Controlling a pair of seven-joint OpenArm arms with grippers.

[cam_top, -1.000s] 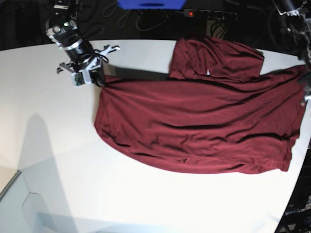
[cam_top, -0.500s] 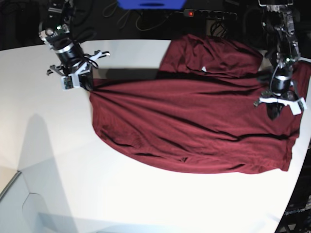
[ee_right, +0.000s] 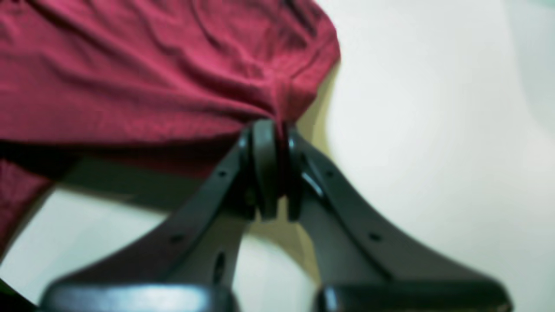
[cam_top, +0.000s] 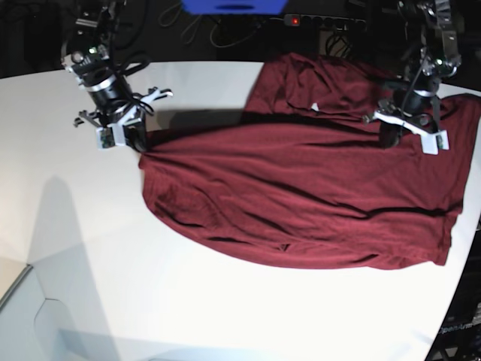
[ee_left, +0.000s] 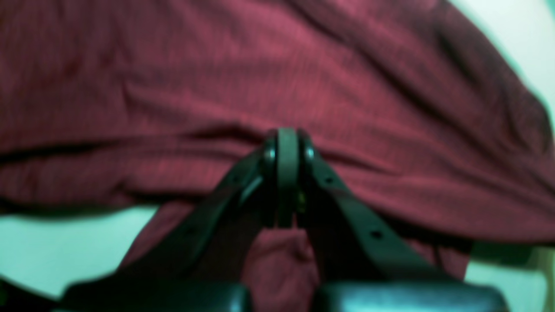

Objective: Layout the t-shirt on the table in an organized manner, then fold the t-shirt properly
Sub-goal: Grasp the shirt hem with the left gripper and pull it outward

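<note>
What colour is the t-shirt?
The t-shirt is plain dark maroon, best seen in the base view.

Bright overhead view, soft wrist views

The table is evenly lit, with soft grey shadows at lower left and dark folds across the t-shirt. Both wrist pictures look blurred, perhaps from motion, and one carries a greenish tint.

One t-shirt. One table. Two grippers: left gripper and right gripper. One power strip and one blue object behind the table.
</note>
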